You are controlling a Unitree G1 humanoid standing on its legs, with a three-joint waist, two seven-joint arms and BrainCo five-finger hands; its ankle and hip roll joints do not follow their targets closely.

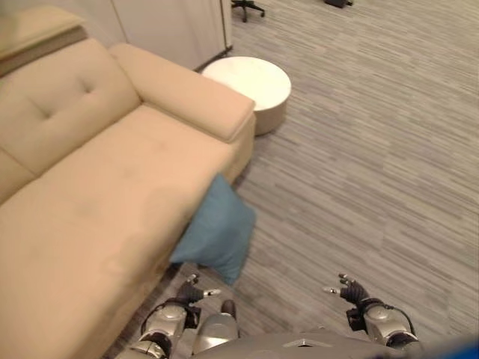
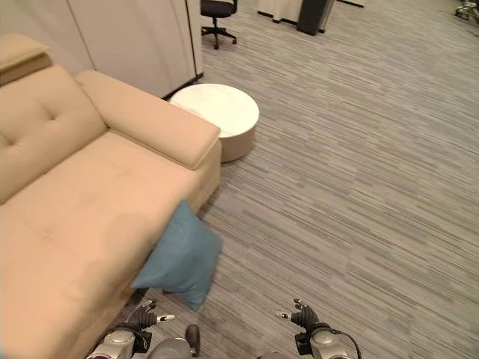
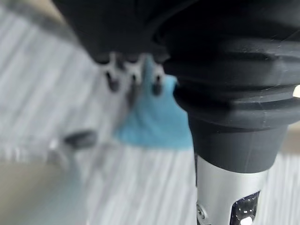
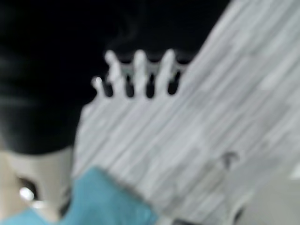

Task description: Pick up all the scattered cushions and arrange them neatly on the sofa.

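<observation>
Sofa lies out beyond the left hand and off to its left, seat bare. Left hand hangs low with fingers loose and spread, holding nothing. Just ahead of it, near but apart, the blue cushion stands tilted on the floor, its upper edge leaning against the sofa front, lower corner on the carpet. Right hand hangs over bare floor, well to the right of the cushion, fingers likewise relaxed and empty. A round white stool sits far ahead, past the sofa arm, out of the way. Judgement: the step is the approach to this cushion. Best to close the gap squarely, bring both hands to opposite edges of the cushion, and lift clear of the seat lip before setting it back against the backrest; a one-handed corner pinch would likely let it sag and swing.
</observation>
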